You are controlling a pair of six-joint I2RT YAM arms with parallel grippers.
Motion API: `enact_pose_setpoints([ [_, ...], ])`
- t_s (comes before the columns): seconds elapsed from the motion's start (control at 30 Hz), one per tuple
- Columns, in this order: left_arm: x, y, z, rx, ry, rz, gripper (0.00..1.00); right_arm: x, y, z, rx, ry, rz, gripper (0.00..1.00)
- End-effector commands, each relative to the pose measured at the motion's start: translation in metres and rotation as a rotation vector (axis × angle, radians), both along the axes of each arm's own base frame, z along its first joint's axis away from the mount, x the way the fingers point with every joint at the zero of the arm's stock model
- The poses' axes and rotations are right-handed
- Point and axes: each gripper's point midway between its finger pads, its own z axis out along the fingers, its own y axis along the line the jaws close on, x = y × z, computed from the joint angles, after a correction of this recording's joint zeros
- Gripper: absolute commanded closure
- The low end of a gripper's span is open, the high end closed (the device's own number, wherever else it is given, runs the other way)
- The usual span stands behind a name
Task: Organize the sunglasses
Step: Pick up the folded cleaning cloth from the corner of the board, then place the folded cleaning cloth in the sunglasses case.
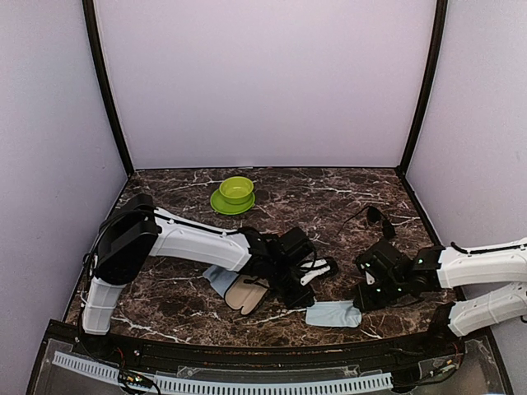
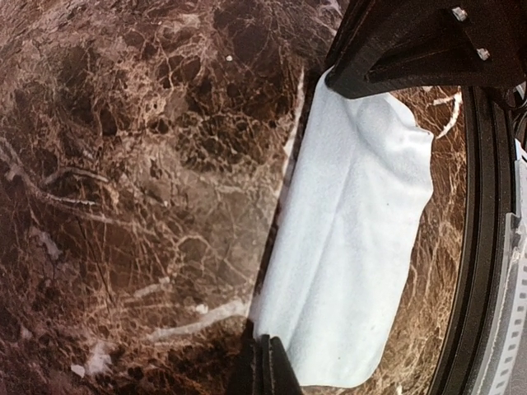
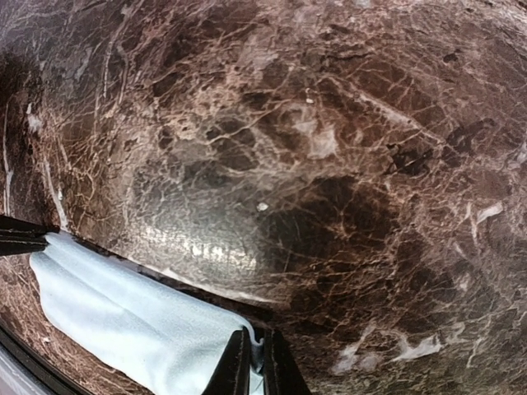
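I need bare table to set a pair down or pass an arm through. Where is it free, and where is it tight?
Free: the marble between the green bowl and the black sunglasses, back centre-right. Crowded: front centre, where the left fingers, right fingers, blue cloth and beige case sit close together.

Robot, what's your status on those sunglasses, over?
Status: left gripper and right gripper shut on opposite ends of cloth. Black sunglasses untouched beyond right gripper. Nothing blocks them.
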Motion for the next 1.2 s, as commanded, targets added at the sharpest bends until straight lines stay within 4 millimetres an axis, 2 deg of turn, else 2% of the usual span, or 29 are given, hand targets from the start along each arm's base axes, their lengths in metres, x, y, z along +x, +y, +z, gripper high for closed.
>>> enact_pose_setpoints([
  [0.0, -0.003, -0.003, 0.007, -0.007, 0.019, 0.009, 1.00, 0.009, 0.001, 0.005, -0.010, -0.028, -0.007, 0.92],
  [0.2, 0.001, -0.001, 0.021, -0.028, -0.004, 0.043, 1.00, 0.018, 0.010, 0.016, 0.002, -0.069, 0.036, 1.00],
  [0.43, 0.002, 0.009, 0.056, -0.084, -0.020, 0.112, 1.00, 0.030, 0.023, 0.037, 0.025, -0.134, 0.093, 1.00],
  [0.6, -0.001, 0.022, 0.069, -0.088, -0.048, 0.158, 1.00, 0.039, 0.031, 0.044, 0.007, -0.166, 0.148, 1.00],
  [0.93, -0.009, 0.051, 0.086, -0.075, -0.040, 0.276, 1.00, 0.064, 0.071, 0.070, 0.023, -0.237, 0.296, 1.00],
  [1.17, -0.016, 0.079, 0.084, -0.043, -0.006, 0.368, 1.00, 0.077, 0.109, 0.084, 0.062, -0.238, 0.422, 1.00],
])
